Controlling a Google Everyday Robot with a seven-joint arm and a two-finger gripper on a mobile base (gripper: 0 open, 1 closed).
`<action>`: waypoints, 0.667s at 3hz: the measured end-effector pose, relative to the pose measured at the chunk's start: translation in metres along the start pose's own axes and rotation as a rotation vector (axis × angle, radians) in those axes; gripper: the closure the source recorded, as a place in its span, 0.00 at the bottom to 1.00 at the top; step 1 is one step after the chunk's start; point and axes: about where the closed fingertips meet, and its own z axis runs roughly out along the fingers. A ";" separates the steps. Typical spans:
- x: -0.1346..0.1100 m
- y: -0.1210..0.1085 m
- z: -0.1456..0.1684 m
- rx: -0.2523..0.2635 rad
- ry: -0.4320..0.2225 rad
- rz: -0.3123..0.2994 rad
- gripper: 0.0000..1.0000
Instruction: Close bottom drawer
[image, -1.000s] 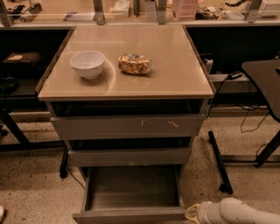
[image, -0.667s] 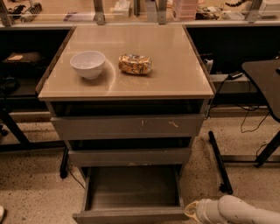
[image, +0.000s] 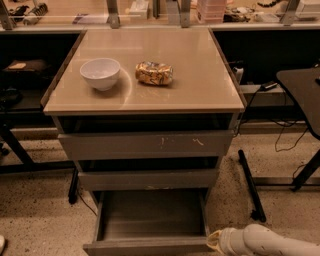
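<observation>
None of the closing is done: bottom drawer (image: 150, 220) stands pulled out below the counter's (image: 192, 75) front edge, gripper (image: 216, 241) just beside its front's right end, grip state cannot be told, whole push-in left.

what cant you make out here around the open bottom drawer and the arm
gripper, camera view, low right by the bottom drawer's front corner: mostly hidden by its own arm, so contact with the drawer is unclear.
bottom drawer: front face cut off by the picture's bottom edge.
packet on the cabinet top: label too blurred to read.
</observation>
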 end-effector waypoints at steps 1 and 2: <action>-0.004 0.012 0.024 -0.027 -0.014 -0.074 1.00; -0.009 0.028 0.041 -0.067 -0.041 -0.168 1.00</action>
